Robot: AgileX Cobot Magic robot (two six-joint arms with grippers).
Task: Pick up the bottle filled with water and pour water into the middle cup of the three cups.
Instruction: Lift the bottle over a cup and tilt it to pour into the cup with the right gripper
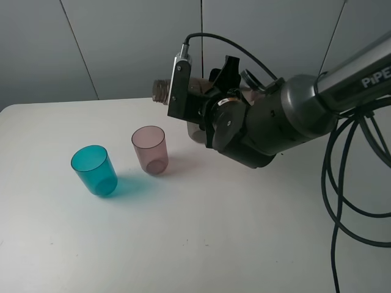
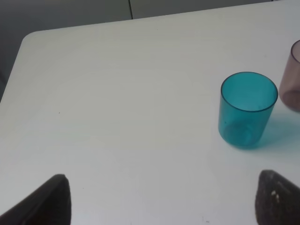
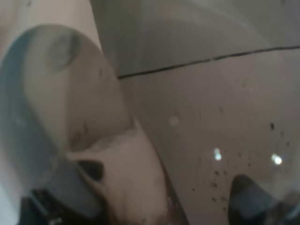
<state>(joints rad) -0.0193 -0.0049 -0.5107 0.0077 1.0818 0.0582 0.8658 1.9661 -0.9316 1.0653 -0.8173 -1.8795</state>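
My right gripper (image 1: 211,85) is shut on the smoky brown bottle (image 1: 162,90) and holds it tipped almost level in the air. Its open threaded neck points left, above and to the right of the pale pink middle cup (image 1: 150,149). No stream of water shows. The teal-blue cup (image 1: 94,170) stands to the left of the pink one. A patch of smoky grey cup (image 1: 195,132) shows under the gripper, mostly hidden. The bottle's wall (image 3: 187,117) fills the right wrist view. My left gripper (image 2: 161,201) is open and empty, near the teal cup (image 2: 247,110); the pink cup's edge (image 2: 291,77) shows beyond.
The white table (image 1: 201,244) has its far edge against a grey wall (image 1: 122,43). Black cables (image 1: 342,201) hang at the right, beside my right arm (image 1: 293,116). The table's rounded corner (image 2: 30,40) shows in the left wrist view.
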